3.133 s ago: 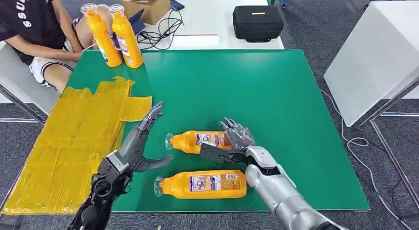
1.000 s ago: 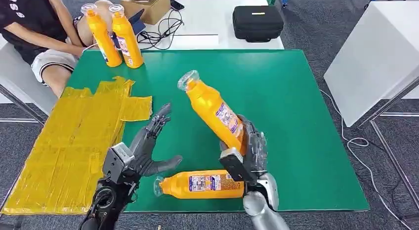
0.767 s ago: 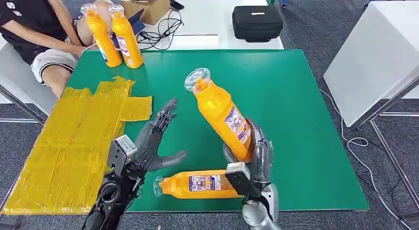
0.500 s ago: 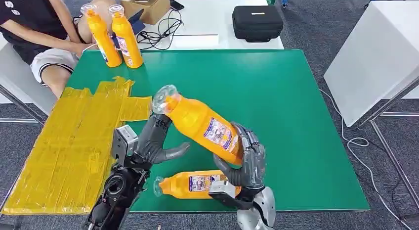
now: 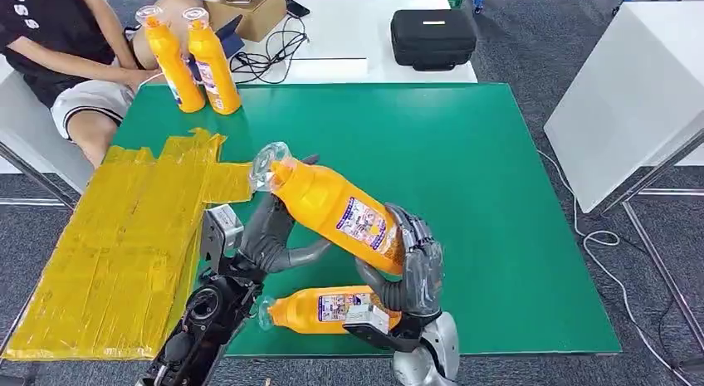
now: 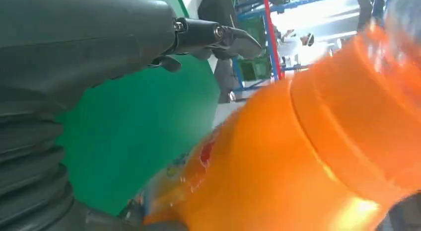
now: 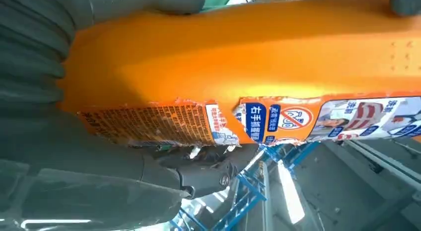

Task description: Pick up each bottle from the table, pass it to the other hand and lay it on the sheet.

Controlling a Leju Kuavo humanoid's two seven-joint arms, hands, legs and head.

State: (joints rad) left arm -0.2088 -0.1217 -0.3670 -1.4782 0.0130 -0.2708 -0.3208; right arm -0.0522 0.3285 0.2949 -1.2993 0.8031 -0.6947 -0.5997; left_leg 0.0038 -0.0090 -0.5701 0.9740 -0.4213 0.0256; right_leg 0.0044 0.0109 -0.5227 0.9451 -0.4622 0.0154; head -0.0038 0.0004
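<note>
In the head view, the right hand point(image 5: 411, 266) is clenched around the lower body of an orange plastic bottle point(image 5: 332, 207), held in the air in the lower middle of the frame. The bottle is smooth and glossy, with a torn printed label and a clear cap, and it is tilted so that the cap points to the upper left, towards the left hand point(image 5: 270, 236). The left hand has its fingers apart, behind and under the bottle's neck, and its thick grey thumb reaches below the bottle. If the fingers already touch the bottle, I cannot tell; they are not closed on it.

In the right wrist view the bottle point(image 7: 258, 67) fills about the upper half of the picture and the grey fingers press on both of its sides.

A second orange bottle point(image 5: 328, 310) lies on its side on the green table point(image 5: 465, 153), near the lower edge, just under the held one. The yellow sheet point(image 5: 116, 245) is wrinkled and made of taped strips; it covers the left part of the table. Two upright orange bottles point(image 5: 193, 61) stand at the upper left corner, beside a seated person point(image 5: 58, 54). Behind the table is a white table with a black case point(image 5: 433, 37).
</note>
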